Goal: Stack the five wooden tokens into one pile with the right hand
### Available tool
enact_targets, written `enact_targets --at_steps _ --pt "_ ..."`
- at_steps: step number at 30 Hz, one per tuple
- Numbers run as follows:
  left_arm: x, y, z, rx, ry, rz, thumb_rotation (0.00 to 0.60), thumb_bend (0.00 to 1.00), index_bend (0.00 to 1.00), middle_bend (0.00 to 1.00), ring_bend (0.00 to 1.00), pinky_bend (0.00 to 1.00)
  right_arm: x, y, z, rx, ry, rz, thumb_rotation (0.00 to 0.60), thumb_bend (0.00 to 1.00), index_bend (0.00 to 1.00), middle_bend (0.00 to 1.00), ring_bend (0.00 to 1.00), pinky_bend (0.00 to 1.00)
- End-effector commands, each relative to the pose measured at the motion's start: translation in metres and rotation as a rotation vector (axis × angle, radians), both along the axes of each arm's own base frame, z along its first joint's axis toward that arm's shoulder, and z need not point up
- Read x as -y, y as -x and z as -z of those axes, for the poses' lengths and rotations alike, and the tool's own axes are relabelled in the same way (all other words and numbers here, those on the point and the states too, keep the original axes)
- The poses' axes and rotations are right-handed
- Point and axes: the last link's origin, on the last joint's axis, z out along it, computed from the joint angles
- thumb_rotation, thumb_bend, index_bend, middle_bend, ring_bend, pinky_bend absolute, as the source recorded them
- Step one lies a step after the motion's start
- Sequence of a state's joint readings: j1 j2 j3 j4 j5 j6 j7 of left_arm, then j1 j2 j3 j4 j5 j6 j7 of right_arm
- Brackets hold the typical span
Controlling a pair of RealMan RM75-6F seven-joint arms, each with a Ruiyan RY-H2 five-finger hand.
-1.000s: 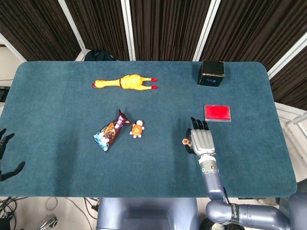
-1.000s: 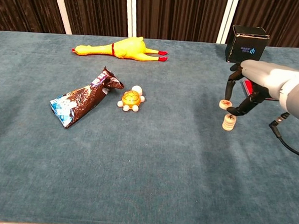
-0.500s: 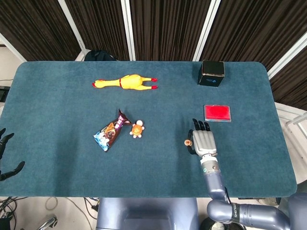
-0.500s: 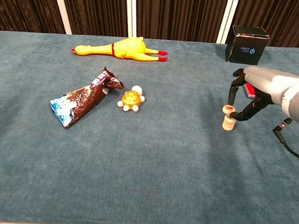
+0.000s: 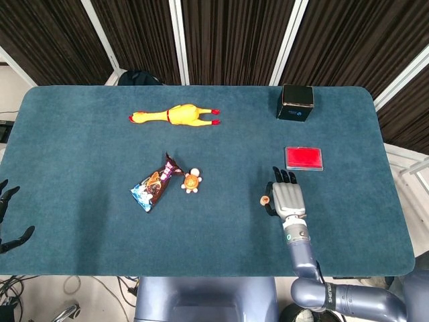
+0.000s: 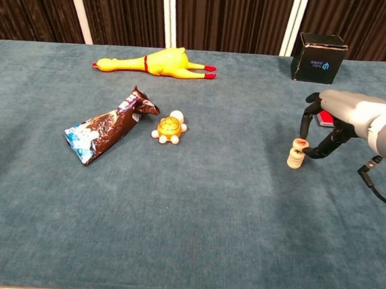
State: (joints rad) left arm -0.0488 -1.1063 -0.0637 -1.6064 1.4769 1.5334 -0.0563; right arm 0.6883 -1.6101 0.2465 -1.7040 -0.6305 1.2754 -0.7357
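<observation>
Token stack (image 6: pixel 296 155) stands just beside the right hand (image 6: pixel 325 126), fingers apart, holding a token over the stack.

The flat table (image 6: pixel 174 235) is covered with a dark teal felt cloth, and the long rubber chicken toy (image 6: pixel 155 61) on it is bright yellow with red feet and a red collar. The crinkled snack bag (image 6: pixel 105 134) is dark brown with light blue and white print, and just right of it the small turtle toy (image 6: pixel 169 128) is orange with cream legs. Far to the right of the bag, the stack of round wooden tokens (image 6: pixel 296 155) is pale tan with a red mark on top, the metal right hand (image 6: pixel 328 123) is silver grey with black fingers (image 6: pixel 308 119), the flat rectangular pad (image 5: pixel 304 158) is red, and the cube box (image 6: pixel 319 57) is black with blue print.
</observation>
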Motion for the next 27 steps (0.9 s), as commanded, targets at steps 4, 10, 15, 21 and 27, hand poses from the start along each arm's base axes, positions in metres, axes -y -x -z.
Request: enact_targets --at_steps 4,10,15,21,27 --pt "0.0003 0.0000 -0.0002 0.000 -0.001 0.000 0.600 0.21 0.15 0.00 0.00 0.01 0.0006 0.0036 0.0009 0.005 -0.003 0.012 0.600 0.43 0.56 0.01 0.00 0.00" --pt "0.0001 0.0001 0.0000 0.000 0.000 -0.001 0.600 0.21 0.15 0.00 0.00 0.01 0.0006 0.0053 0.0009 0.007 0.000 0.015 0.600 0.43 0.56 0.01 0.00 0.00" --pt "0.0002 0.0000 -0.0001 0.000 -0.001 -0.001 0.600 0.21 0.15 0.00 0.00 0.01 0.0013 0.0030 0.0022 0.005 0.002 0.008 0.600 0.43 0.56 0.01 0.00 0.00" --pt "0.0003 0.0003 -0.0003 0.000 0.000 -0.001 0.600 0.21 0.15 0.00 0.00 0.01 0.0023 0.0046 0.0042 -0.001 0.000 0.020 0.600 0.43 0.56 0.01 0.00 0.00" --pt "0.0001 0.0003 -0.0003 0.000 -0.001 -0.001 0.600 0.21 0.15 0.00 0.00 0.01 0.0036 0.0072 0.0047 -0.001 -0.002 0.030 0.600 0.43 0.56 0.01 0.00 0.00"
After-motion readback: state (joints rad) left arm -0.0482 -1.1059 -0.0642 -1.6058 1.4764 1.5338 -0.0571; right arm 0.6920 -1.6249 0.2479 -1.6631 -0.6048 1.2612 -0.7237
